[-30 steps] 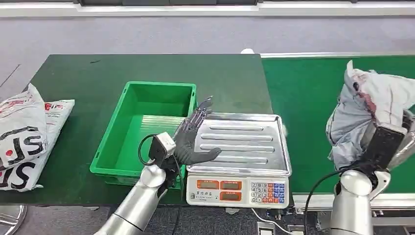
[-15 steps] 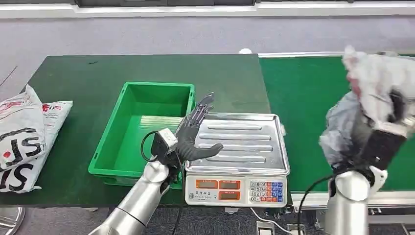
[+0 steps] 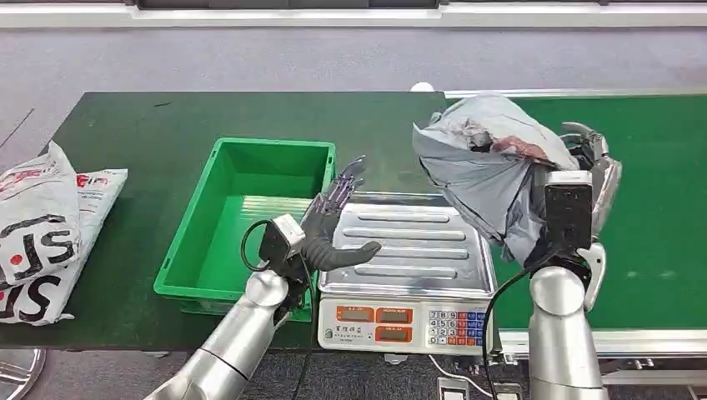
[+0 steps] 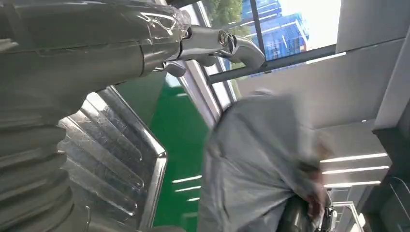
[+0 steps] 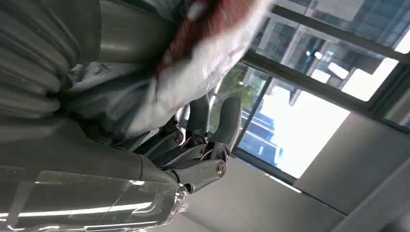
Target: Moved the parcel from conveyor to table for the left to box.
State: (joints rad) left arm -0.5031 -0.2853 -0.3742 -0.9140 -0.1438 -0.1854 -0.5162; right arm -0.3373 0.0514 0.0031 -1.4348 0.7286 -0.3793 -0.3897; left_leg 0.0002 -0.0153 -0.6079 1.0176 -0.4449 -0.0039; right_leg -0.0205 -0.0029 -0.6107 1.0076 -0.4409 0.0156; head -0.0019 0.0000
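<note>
In the head view, a dark green table (image 3: 125, 133) is seen on the left and a green conveyor belt (image 3: 659, 200) on the right, with a metal strip along the belt's far edge. A green rectangular plastic crate (image 3: 218, 204) stands on the table, and just beside it a silver weighing scale with a ribbed steel tray (image 3: 417, 250) and a keypad front. Bare green surface lies beyond the crate and scale toward the table's far edge. White printed courier bags (image 3: 42, 233) lie at the table's left edge, well apart from the crate. The crumpled grey plastic parcel (image 3: 483, 167) is gripped by the right hand (image 3: 588, 167) and is held in the air above the scale's right rear corner, at the border of table and belt. The left hand (image 3: 329, 233) is spread wide and holds nothing; it hangs between the crate's right wall and the scale tray's left edge, its thumb over the tray.

In the left wrist view, the parcel (image 4: 256, 164) appears blurred beyond the tray's rim (image 4: 157, 188), and the left hand's fingers (image 4: 232, 46) are extended, apart and bare.

In the right wrist view, the grey parcel film (image 5: 159, 82) is pressed against the right hand's palm, with dark fingers (image 5: 227, 121) curled round it.
</note>
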